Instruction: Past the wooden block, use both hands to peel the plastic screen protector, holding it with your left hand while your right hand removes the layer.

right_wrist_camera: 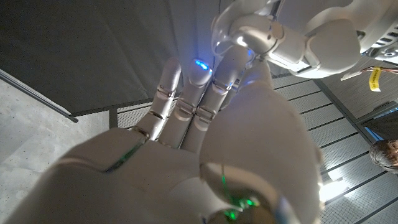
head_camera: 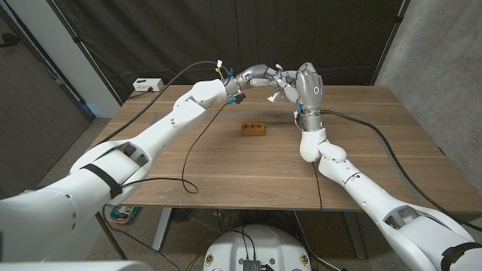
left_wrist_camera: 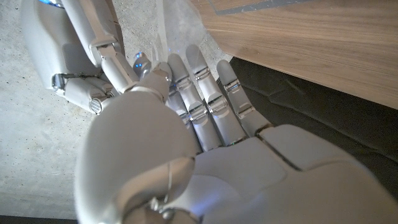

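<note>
Both hands are raised together over the far part of the wooden table (head_camera: 361, 150), past the wooden block (head_camera: 253, 129). My left hand (head_camera: 258, 76) has its thumb pressed to its fingers on the clear screen protector (left_wrist_camera: 184, 26), which shows as a faint translucent sheet beyond the fingertips. My right hand (head_camera: 304, 85) faces it, fingertips against the left hand's. In the left wrist view the right hand (left_wrist_camera: 79, 52) reaches its fingers (left_wrist_camera: 115, 61) to the sheet's edge beside the left thumb. In the right wrist view the right hand (right_wrist_camera: 205, 124) closes thumb to fingers just under the left hand (right_wrist_camera: 292, 31).
The block has three holes on top and lies mid-table, below the hands. A black cable (head_camera: 197, 143) runs across the table's left half. A white box (head_camera: 147, 84) sits behind the far left corner. A person (right_wrist_camera: 384, 154) is at the right wrist picture's edge.
</note>
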Available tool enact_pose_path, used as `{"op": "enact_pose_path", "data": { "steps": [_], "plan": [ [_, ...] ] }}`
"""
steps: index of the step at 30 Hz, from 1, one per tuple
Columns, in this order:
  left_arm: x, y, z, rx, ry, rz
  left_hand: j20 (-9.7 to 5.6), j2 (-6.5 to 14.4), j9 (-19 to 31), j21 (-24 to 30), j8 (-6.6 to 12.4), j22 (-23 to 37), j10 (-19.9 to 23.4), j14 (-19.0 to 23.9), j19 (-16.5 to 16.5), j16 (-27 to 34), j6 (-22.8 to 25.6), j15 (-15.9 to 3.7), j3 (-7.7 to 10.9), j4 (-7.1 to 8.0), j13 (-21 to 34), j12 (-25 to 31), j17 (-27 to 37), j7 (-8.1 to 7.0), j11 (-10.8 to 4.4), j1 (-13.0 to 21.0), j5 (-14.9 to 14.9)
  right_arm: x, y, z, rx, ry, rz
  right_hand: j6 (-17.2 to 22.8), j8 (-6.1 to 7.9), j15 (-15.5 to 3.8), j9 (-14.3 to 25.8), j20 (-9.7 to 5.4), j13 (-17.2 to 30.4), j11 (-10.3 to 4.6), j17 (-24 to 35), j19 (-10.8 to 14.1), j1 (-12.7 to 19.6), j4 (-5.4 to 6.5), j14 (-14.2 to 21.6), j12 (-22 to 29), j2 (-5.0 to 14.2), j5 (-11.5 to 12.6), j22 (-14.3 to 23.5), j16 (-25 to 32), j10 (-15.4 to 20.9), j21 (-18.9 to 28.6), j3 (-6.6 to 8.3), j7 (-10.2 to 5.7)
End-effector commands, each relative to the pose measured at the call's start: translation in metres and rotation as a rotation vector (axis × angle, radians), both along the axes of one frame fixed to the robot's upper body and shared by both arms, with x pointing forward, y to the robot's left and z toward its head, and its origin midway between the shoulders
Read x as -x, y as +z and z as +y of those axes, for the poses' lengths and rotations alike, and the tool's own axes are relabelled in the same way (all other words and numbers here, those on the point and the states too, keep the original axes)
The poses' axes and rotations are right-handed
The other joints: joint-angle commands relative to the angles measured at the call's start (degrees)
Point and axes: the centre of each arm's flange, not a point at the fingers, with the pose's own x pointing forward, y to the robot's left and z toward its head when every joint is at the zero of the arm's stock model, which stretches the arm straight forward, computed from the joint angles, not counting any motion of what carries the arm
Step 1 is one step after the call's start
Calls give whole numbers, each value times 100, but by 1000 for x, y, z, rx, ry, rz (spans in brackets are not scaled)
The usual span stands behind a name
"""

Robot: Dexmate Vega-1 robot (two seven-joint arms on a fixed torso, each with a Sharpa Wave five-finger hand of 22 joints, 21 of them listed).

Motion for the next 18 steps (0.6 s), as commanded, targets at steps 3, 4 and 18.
{"op": "enact_pose_path", "data": {
  "steps": [3, 4, 18],
  "plan": [
    [4, 1, -1, 14, -16, 4, -42, 78, 406, 61, 454, 15, 142, 39, -5, 6, 674, -266, 11, -11, 56, 39, 36, 590, -68, 64, -19, -1, -6, -3, 5, -21, -1, 188, -25, -22, 43, -928, 33, -42, 15, -90, 24, -2, -84, 27, -47, 42, 40, 108, 46, 67, -76, -119],
    [4, 1, -1, 14, -15, 4, -41, 80, 409, 64, 453, 15, 154, 37, -8, 4, 671, -265, 12, -11, 59, 45, 37, 585, -60, 63, -19, -1, -6, -3, 1, -24, -3, 196, -25, -23, 42, -930, 28, -42, 15, -92, 27, -1, -82, 27, -39, 45, 43, 119, 54, 70, -76, -119],
    [9, -5, 3, -10, 14, -14, -66, 79, 426, 135, 446, 7, 111, 25, -39, -44, 700, -270, 40, -41, 136, 63, 67, 583, -33, 59, -36, 7, 2, -30, -249, -10, -39, 103, -24, -20, 149, -937, -23, -161, -13, -61, -56, 106, -56, 4, 125, 75, 105, 314, 71, 109, -136, -175]
  ]
}}
